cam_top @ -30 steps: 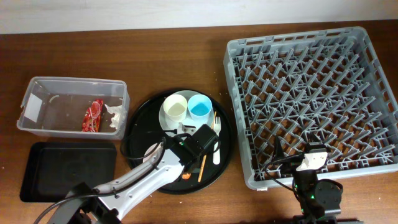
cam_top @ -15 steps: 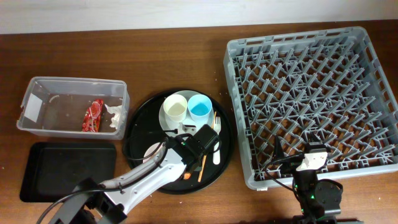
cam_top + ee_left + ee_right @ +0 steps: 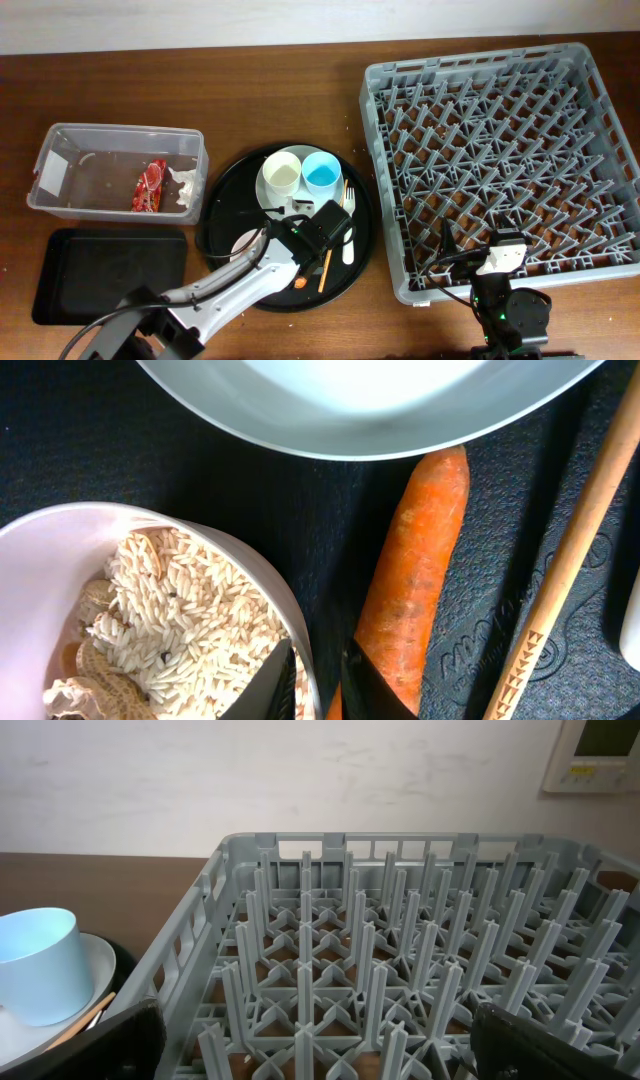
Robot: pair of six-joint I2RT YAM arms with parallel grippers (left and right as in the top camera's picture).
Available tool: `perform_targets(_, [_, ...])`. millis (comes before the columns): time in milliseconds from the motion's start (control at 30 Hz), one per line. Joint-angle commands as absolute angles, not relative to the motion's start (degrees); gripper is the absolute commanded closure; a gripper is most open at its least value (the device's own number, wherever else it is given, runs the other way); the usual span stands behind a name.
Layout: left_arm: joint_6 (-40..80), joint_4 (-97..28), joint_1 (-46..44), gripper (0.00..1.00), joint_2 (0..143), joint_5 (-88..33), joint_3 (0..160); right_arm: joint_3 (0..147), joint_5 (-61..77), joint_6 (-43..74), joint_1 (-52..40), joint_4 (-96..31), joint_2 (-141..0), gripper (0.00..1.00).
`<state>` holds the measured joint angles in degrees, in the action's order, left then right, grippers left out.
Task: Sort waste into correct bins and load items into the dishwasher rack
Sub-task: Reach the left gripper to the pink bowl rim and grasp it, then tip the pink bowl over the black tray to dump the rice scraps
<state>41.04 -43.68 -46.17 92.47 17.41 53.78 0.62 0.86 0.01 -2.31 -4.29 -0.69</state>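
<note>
My left gripper [image 3: 318, 678] is low over the round black tray [image 3: 225, 200], closing on the rim of the white bowl [image 3: 60, 540]. One finger is inside over the rice and brown scraps [image 3: 180, 620], the other outside over the orange carrot [image 3: 420, 560]. The wooden chopstick [image 3: 570, 550] lies right of the carrot, and the plate's edge [image 3: 370, 400] is above. Overhead, the arm hides most of the bowl [image 3: 245, 243]. The cream cup [image 3: 282, 175] and light blue cup [image 3: 322, 172] stand on the plate, with the white fork [image 3: 348, 215] beside them. My right gripper [image 3: 320, 1040] is open and empty at the grey dishwasher rack's [image 3: 500, 150] near edge.
The clear tub [image 3: 60, 200] at the left holds the red wrapper [image 3: 150, 186] and white tissue [image 3: 184, 185]. The shallow black rectangular tray [image 3: 110, 275] lies in front of it. The rack fills the right side of the table.
The left arm shifted very slightly over the round tray, then held still. The right arm has not moved.
</note>
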Motion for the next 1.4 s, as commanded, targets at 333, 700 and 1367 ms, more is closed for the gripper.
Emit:
perform_targets(333, [42.17, -45.15, -46.35, 0.99, 93.89, 19.31, 53.56, 0.32, 0.58, 0.30, -2.61, -4.54, -0.36, 0.01])
perform_targets(700, [33.10, -58.74, -36.69, 1.00, 81.45, 15.27, 62.15, 0.32, 0.58, 0.30, -2.61, -4.54, -0.36, 0.01])
perform_targets(1367, [4.10, -48.62, 33.67, 1.00, 67.96, -37.76, 51.70, 0.32, 0.58, 0.30, -2.61, -4.54, -0.36, 0.01])
